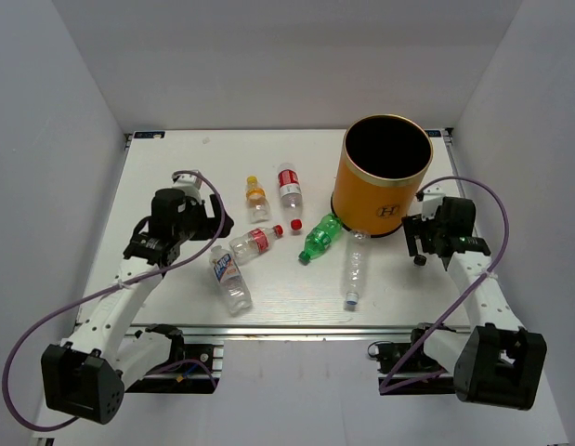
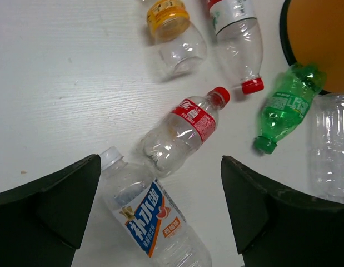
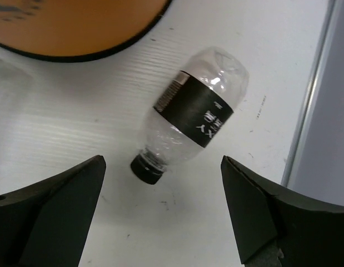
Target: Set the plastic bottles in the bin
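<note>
item: black-labelled bottle (image 3: 194,114), on its side on the worktop (image 3: 77,111) just beside the bin (image 1: 375,190), under the right claw (image 3: 163,167), wide and empty; left claw (image 2: 160,183) likewise wide, over the red-labelled bottle (image 2: 183,130); handling: best pinched squarely across the label, not the tapering neck.

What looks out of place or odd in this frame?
Nothing is spilled. One black-labelled bottle lies alone to the right of the bin, below the open right hand, where the arm mostly hides it from the top view.
</note>
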### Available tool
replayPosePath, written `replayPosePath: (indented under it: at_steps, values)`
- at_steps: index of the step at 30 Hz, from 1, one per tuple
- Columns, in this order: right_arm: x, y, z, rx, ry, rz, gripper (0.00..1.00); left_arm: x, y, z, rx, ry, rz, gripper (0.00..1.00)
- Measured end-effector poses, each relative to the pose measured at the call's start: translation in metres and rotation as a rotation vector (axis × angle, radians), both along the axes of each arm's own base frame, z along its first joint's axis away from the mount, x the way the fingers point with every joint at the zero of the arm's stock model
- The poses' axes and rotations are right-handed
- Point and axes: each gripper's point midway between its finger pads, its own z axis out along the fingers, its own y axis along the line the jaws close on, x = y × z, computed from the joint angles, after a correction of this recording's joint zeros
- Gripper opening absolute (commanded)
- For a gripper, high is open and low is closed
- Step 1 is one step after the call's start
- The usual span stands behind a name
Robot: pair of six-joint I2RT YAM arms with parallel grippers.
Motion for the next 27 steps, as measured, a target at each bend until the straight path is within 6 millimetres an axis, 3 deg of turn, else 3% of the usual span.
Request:
replayPosePath:
  at_steps: [7, 11, 21, 27]
  values:
    - [-0.005, -0.039, -0.038, -0.060, 0.091, -0.132, 0.90, -0.001, 0.003, -0.015, -0.003, 0.089, 0.050, 0.99]
    - [-0.008, -0.045, -0.062, -0.027, 0.174, -0.159, 0.90, -0.003, 0.002, -0.013, -0.016, 0.091, 0.053, 0.99]
    - [0.026, -0.044, -0.041, 0.080, 0.087, -0.159, 0.90, -0.005, -0.006, -0.009, -0.047, 0.092, 0.023, 0.99]
    - [0.039, -0.040, -0.059, 0.119, 0.128, -0.090, 0.90, -0.004, -0.007, -0.008, -0.050, 0.087, 0.019, 0.99]
